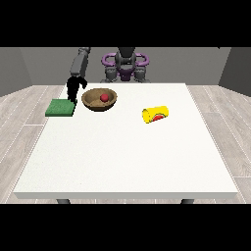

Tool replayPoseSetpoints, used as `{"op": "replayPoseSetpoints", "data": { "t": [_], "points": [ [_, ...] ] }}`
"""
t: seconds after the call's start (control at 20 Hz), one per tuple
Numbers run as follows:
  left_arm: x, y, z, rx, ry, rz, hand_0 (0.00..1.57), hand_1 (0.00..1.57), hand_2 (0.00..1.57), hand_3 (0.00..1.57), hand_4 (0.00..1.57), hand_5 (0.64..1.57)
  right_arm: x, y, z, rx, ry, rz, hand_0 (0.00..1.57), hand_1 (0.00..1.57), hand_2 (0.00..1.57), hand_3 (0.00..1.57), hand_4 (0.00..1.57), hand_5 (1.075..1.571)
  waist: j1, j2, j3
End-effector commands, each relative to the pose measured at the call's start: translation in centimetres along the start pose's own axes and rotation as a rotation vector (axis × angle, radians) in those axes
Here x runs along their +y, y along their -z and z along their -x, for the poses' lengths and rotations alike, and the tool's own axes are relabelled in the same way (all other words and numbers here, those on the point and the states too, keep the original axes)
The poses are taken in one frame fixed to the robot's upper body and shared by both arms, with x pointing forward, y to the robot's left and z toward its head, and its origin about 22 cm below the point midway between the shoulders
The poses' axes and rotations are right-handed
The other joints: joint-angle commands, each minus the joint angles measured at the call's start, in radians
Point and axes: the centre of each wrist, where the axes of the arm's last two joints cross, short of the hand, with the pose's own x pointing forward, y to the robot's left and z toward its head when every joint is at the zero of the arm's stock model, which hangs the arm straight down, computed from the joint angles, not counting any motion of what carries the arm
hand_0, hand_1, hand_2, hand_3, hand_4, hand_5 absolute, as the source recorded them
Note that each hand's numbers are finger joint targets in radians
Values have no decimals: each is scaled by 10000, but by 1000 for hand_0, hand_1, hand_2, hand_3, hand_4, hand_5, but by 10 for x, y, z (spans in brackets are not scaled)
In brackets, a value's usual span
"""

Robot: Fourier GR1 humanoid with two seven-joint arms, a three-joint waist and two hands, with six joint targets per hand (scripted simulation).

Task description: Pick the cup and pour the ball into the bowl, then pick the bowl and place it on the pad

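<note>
Front view takes in a large white table (pixel 127 152) with the robot small behind its far edge. On the far part of the table, towards the view's left, lies a flat green pad (pixel 61 108). Just to the right of it stands a brown bowl (pixel 100 99), upright, with a red ball (pixel 104 98) already lying inside it. Well to the right of the bowl a yellow cup (pixel 155 114) lies on its side, its long axis running across the view and its open mouth turned towards the view's left and the camera; a red patch shows on the cup's outer side, though what it is cannot be told.

One hand shows, the hand at the view's left (pixel 73 88), hanging from a grey arm above the gap between pad and bowl, near the bowl's left rim and apart from it. Whether its fingers are spread or closed cannot be told; it appears to hold nothing.

Judging by the ball in the bowl, the pour looks done and moving the bowl is what remains. The bowl lies just to the right of this hand, and the pad just to its left and nearer the camera, so the carry should be short and leftward. No other hand is visible.
</note>
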Motion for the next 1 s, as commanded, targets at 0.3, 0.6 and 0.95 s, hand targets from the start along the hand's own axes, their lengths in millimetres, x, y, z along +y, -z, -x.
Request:
{"op": "replayPoseSetpoints", "data": {
  "t": [0.3, 0.6, 0.95],
  "points": [
    [47, -25, -15, -692, -59, -196, 0, 0, 0, 0, 1014, 1532, 9, 17, 19, -419, 46, -397, 0, 0, 0, 0, 529, 1553, -226, 862, 4],
    [63, -27, -47, -1091, 80, -459, 0, 0, 0, 0, 1014, 1534, 8, 15, 32, -691, 163, -204, 0, 0, 0, 0, 479, 1549, -148, 1270, 9],
    [74, -27, -58, -1424, -64, -301, 0, 0, 0, 0, 1024, 1536, 39, 29, 20, -750, 216, -523, 0, 0, 0, 0, 444, 1547, 31, 1496, 1]
  ]
}}
